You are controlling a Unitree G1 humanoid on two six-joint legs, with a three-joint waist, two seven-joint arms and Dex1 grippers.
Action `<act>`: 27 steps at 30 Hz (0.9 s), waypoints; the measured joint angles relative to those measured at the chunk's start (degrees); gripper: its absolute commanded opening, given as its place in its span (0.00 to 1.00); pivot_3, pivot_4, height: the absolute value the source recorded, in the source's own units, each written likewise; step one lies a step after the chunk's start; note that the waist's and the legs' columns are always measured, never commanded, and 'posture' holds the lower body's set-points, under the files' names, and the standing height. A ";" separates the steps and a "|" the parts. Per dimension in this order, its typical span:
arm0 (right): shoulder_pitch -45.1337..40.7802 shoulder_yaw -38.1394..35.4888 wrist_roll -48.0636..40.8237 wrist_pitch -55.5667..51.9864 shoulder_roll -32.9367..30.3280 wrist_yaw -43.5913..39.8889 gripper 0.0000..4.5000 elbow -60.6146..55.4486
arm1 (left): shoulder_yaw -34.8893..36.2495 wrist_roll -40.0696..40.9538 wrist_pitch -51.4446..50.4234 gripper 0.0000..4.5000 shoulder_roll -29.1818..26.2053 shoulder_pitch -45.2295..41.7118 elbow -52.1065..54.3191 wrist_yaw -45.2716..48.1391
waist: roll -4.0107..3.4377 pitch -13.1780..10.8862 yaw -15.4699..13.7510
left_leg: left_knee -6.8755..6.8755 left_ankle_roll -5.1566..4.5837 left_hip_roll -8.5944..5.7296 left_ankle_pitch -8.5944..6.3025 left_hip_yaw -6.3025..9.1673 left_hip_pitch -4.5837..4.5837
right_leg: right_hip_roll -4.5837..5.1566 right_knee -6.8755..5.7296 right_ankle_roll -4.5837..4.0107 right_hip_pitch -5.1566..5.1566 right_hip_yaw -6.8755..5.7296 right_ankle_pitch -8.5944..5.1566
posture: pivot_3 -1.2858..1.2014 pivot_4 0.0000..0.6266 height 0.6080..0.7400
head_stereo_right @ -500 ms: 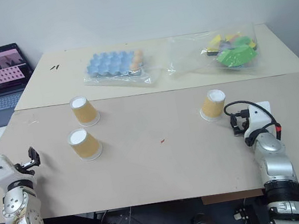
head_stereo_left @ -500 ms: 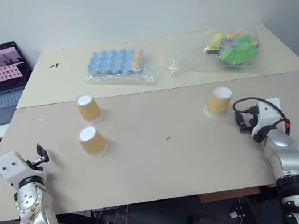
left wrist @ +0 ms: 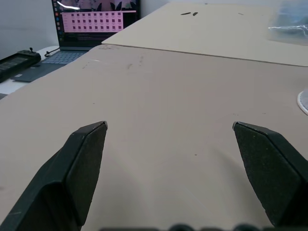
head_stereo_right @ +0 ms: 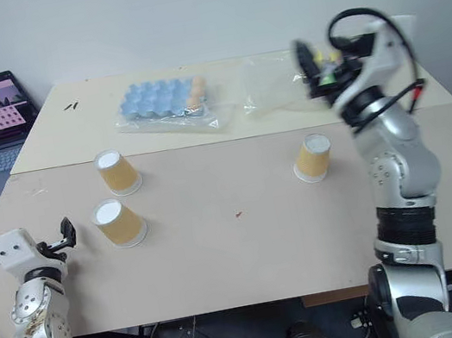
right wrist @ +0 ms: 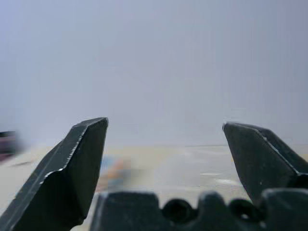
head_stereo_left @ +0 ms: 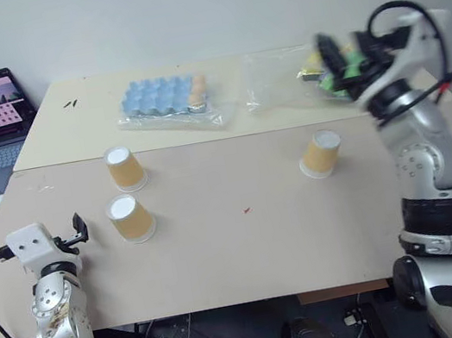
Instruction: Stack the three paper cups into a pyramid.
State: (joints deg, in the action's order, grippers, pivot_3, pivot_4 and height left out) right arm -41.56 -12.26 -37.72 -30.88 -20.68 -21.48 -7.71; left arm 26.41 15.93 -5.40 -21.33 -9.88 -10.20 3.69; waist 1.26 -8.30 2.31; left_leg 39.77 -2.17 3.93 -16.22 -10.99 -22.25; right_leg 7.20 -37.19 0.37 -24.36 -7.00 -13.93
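Left eye view: we see the three paper cups (head_stereo_left: 124,168) (head_stereo_left: 129,219) (head_stereo_left: 321,154) apart on the tabletop (head_stereo_left: 246,235), nothing stacked; both grippers' (head_stereo_left: 79,227) (head_stereo_left: 337,62) jaws gape wide, empty.

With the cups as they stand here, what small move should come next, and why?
Probably lower the open right gripper toward the lone cup below it. All three cups stand apart upside down: two near the open left gripper, one behind the other. Nothing is held or stacked yet.

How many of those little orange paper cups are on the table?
3. Two paper cups stand upside down near each other on the robot's left, one farther back, one nearer. The third stands alone on the right.
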 measured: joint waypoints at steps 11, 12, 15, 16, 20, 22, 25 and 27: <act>7.52 28.50 11.21 -1.52 -20.49 -30.12 1.00 -7.53 | -3.08 3.56 -3.69 0.99 -5.43 6.17 4.53 14.02 | 0.39 0.22 -1.20 | 0.35 -0.28 -0.05 -0.19 -0.05 -0.03 | 0.27 0.16 0.11 0.00 -0.01 0.03 | 0.52 0.24 0.94; 7.56 30.02 13.92 0.29 -20.41 -30.36 1.00 -6.17 | -3.53 4.08 -4.21 0.99 -7.07 7.47 5.94 16.89 | 0.38 0.21 -0.93 | 0.33 -0.24 -0.04 -0.17 -0.08 -0.04 | 0.27 0.10 0.11 -0.08 0.03 0.03 | 0.52 0.24 0.94; 6.79 30.51 17.00 3.61 -17.26 -30.18 1.00 -3.55 | -4.07 6.67 -7.48 0.99 -15.88 13.45 11.12 28.45 | 0.36 0.20 -0.02 | 0.17 -0.04 0.03 -0.05 -0.09 -0.02 | 0.16 0.03 -0.01 -0.20 0.02 -0.04 | 0.52 0.24 0.94; 6.52 30.38 17.49 4.47 -16.46 -30.14 1.00 -3.31 | -4.03 7.36 -8.56 0.99 -19.33 15.48 12.68 32.95 | 0.34 0.19 -0.01 | 0.10 -0.01 0.03 -0.03 -0.08 0.00 | 0.16 0.03 -0.05 -0.21 0.02 -0.07 | 0.52 0.24 0.94; 6.50 29.40 19.09 5.47 -15.12 -29.93 1.00 -2.90 | -3.98 10.39 -12.07 0.99 -27.49 17.71 14.36 44.68 | 0.31 0.16 -0.79 | 0.09 -0.01 0.01 -0.04 -0.06 -0.04 | 0.20 0.07 -0.07 -0.22 -0.02 -0.09 | 0.52 0.24 0.94; 6.65 28.92 19.54 5.48 -14.22 -29.42 1.00 -2.87 | -4.80 10.81 -12.49 0.99 -30.02 16.06 14.06 48.84 | 0.31 0.16 -1.44 | 0.10 0.00 0.00 -0.04 -0.06 -0.05 | 0.20 0.07 -0.07 -0.22 -0.02 -0.09 | 0.52 0.24 0.94; 7.33 27.88 19.74 5.48 -13.66 -28.72 1.00 -2.99 | -8.14 10.12 -12.12 0.99 -30.89 9.23 11.76 51.80 | 0.29 0.15 -2.15 | 0.11 0.00 -0.04 -0.04 -0.04 -0.05 | 0.20 0.07 -0.07 -0.19 -0.05 -0.09 | 0.52 0.24 0.94; 7.74 27.06 20.38 5.47 -13.37 -27.97 1.00 -3.07 | -12.36 8.35 -11.56 0.99 -29.81 1.63 7.88 52.91 | 0.29 0.16 -2.54 | 0.13 -0.01 -0.10 -0.03 -0.08 -0.08 | 0.18 0.05 -0.08 -0.17 -0.08 -0.08 | 0.52 0.24 0.94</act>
State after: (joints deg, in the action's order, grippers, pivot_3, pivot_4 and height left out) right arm -33.82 14.80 -17.34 -25.41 -34.06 -49.45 -10.78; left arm 14.05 24.28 -16.96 -51.14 -8.25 -2.32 56.60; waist 1.55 -8.15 -0.22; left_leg 39.90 -2.18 3.84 -16.25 -11.07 -22.33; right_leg 7.38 -37.14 0.29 -24.53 -7.08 -14.01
